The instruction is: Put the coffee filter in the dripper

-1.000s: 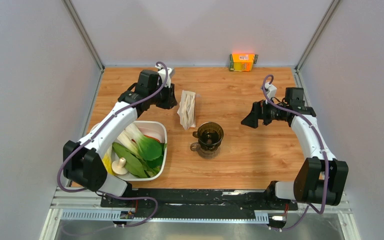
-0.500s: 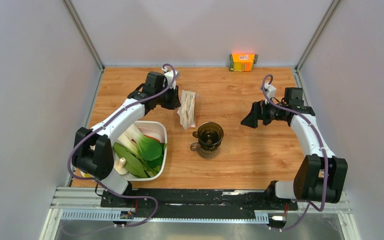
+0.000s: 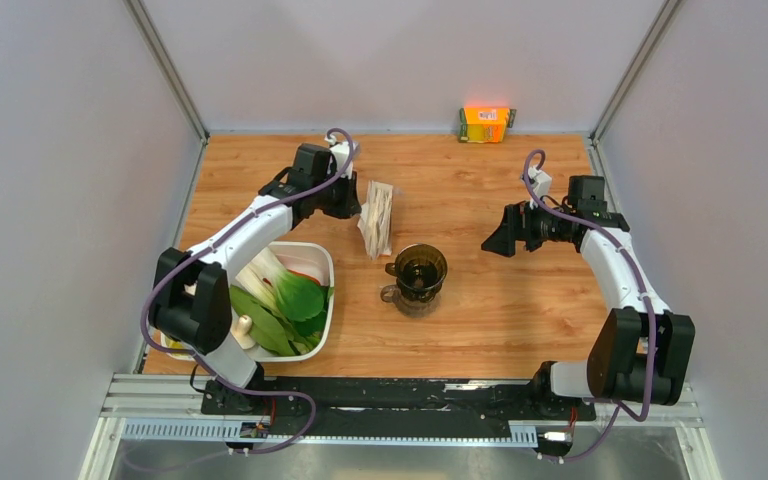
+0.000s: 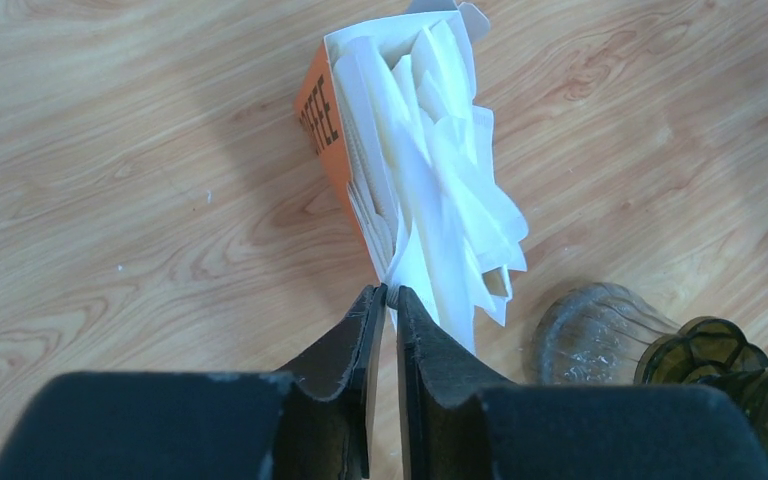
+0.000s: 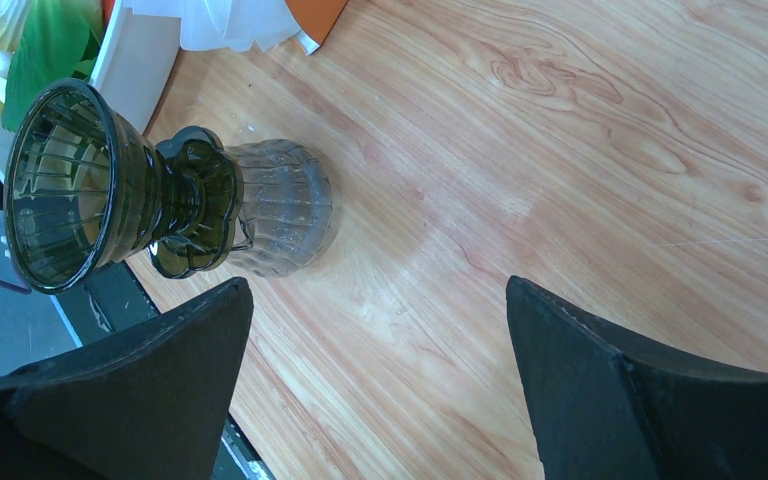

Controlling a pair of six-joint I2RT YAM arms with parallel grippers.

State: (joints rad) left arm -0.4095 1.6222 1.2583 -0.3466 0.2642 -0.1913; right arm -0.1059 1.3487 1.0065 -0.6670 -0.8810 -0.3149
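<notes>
Coffee filter (image 4: 460, 215): white paper, fanned out of the orange-labelled packet (image 4: 318, 120), which lies on the tabletop (image 3: 480, 300) just beside the dripper (image 3: 421, 268). Step in hand: pick-up. Left gripper (image 4: 387, 293): jaws nearly closed, thin slit betw. them, tips at the filters' pointed end; whether paper is pinched cannot be told. Right gripper (image 5: 372, 300): fully open, nothing held. Next: one sheet is to be separated, lifted and carried over the dripper mouth. The pinch point is shown best by the left wrist view. The glass jug (image 5: 282, 205) under the dripper is shown best by the right wrist view.
</notes>
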